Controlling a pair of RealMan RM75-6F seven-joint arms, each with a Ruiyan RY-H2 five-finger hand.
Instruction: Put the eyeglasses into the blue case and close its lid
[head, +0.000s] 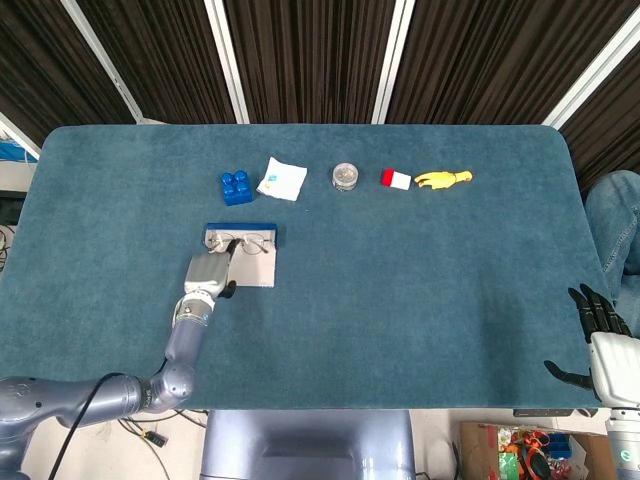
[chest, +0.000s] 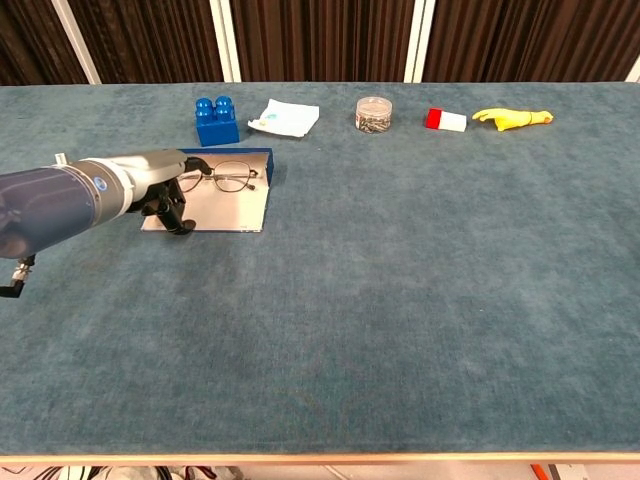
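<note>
**Glasses over the open case, left robot hand at the bridge**

Left robot hand (chest: 165, 190) is at the bridge of the eyeglasses (chest: 228, 179), a fingertip against it; judged as pushing it, though the contact itself is small and partly hidden in both views. The eyeglasses lie over the open blue case (chest: 250, 205), lenses toward the raised blue back wall, frame across the pale inner surface. Whether they rest fully on the lining or sit slightly above it cannot be told. Lid not closed.

Right robot hand (head: 600, 335) is at the far right edge of the desk (head: 420, 290), well apart from everything, fingers spread, holding nothing.

Other items along the back: blue brick (chest: 216, 120), white cloth (chest: 285, 116), small clear jar (chest: 372, 113), red-and-white block (chest: 445, 120), yellow toy (chest: 512, 118). The brick is just behind the case.

Risks from here, as judgement:
- A fingertip only pushes at the bridge; the frame could pivot and land skewed, one lens over the case edge.
- If left off-centre, closing the lid could trap or bend a temple.
- Case is light and loose on the cloth; pushing on the lid with one hand may slide it instead of closing it.
- Fingers withdrawing could snag the temple and drag the eyeglasses back out.
</note>
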